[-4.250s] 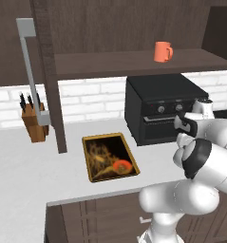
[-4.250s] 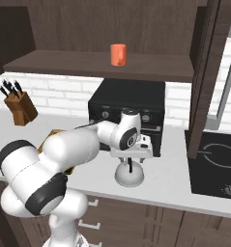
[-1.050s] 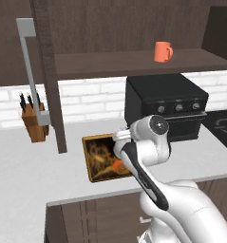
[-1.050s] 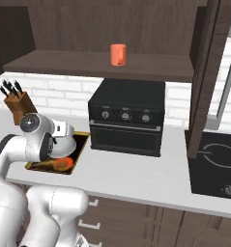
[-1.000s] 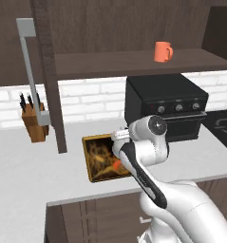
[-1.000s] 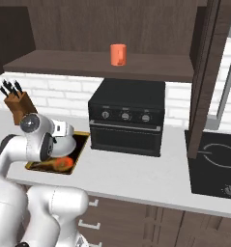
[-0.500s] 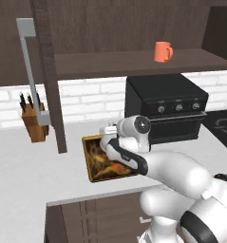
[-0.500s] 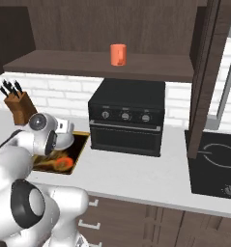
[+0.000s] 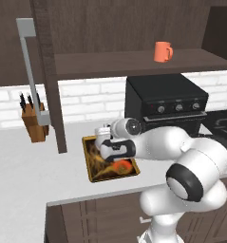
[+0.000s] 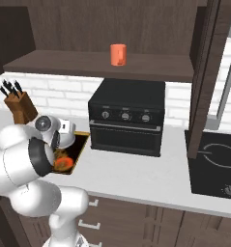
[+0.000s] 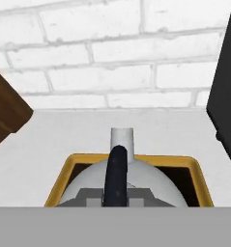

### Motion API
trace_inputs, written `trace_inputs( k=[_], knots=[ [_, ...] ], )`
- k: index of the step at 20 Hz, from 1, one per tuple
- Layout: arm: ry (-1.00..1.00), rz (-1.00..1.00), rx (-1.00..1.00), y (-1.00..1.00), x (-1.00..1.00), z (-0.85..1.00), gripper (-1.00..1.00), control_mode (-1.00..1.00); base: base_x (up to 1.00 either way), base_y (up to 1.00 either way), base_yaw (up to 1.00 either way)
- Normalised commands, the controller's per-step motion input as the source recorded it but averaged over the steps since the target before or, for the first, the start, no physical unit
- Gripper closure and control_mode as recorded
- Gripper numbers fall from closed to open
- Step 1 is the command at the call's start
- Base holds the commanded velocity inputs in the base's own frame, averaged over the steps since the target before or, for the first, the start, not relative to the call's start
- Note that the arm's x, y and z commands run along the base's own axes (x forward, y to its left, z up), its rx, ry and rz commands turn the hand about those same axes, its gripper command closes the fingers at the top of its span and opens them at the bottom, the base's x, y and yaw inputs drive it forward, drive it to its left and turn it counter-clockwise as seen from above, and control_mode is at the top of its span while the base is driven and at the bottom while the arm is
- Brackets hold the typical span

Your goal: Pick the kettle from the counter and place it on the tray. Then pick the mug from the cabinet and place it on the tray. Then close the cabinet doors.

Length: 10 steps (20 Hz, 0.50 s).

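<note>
The light surface (image 9: 34, 166) runs wide under the dark wall cabinet (image 9: 110, 28), whose shelf spans both base views. One cabinet door (image 9: 48, 71) stands open, edge-on in the left base view, with its long grey bar handle (image 9: 32, 71) beside it; the other open door (image 10: 209, 72) shows at the right of the right base view. A black oven (image 9: 165, 102) sits on the surface against the white brick wall (image 11: 112, 53), with a black hob (image 10: 216, 164) to its right. A wooden knife block (image 9: 33, 124) stands well to the left, near the wall.

The white arm (image 9: 181, 161) reaches left across the front of the oven. Just left of the oven lies the gold-rimmed tray (image 9: 89, 163), flat on the surface, its orange patch visible under the hand. The silver-grey kettle (image 11: 151, 185) is over the tray, its dome within the tray's rim in the hand view and its spout pointing toward the brick wall. Whether its base touches the tray cannot be told. The fingers (image 11: 115, 195) are closed tight around the kettle's thin black arched handle (image 11: 116, 169).

The orange mug (image 9: 162, 51) stands upright on the cabinet shelf above the oven, well apart from the hand.
</note>
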Motion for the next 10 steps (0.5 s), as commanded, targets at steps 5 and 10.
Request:
trace_inputs(
  k=[5,10],
  knots=[
    [0.01,0.00,0.00,0.09,0.32,-0.16,1.00,-1.00,0.00,0.00,0.00],
    [0.04,0.00,-0.02,0.02,0.14,-0.11,1.00,-1.00,0.00,0.00,0.00]
  ],
)
